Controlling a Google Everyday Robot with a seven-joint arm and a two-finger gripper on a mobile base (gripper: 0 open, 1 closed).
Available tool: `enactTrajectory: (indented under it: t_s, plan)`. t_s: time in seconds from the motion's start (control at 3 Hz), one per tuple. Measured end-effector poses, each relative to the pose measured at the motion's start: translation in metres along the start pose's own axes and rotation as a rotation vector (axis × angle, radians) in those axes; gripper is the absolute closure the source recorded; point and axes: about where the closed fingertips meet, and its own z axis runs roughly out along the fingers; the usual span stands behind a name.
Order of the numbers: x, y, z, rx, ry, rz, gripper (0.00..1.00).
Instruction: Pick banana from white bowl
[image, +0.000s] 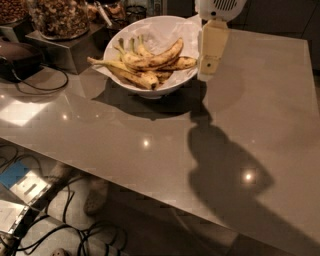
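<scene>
The white bowl (186, 79), lined with white paper, stands at the back of the grey table. Several bananas lie in it. The banana (152, 59), large, curved and brown-speckled, lies on top across the pile. My gripper (211, 59) hangs from the white arm at the top of the view, just right of the bowl's right rim and above the table. It touches no banana.
A glass jar of nuts (59, 17) on a metal stand (62, 50) sits left of the bowl. A dark appliance with a cord (17, 57) is at the far left. Cables and a foot lie on the floor (75, 200) below the table's front edge.
</scene>
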Motion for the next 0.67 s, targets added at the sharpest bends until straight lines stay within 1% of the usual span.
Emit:
enactTrajectory:
  t_s: [0.33, 0.67]
  plan:
    - [-0.035, -0.045, -0.003, 0.049, 0.001, -0.076, 0.00]
    - [-0.076, -0.076, -0.007, 0.104, -0.005, -0.155, 0.00]
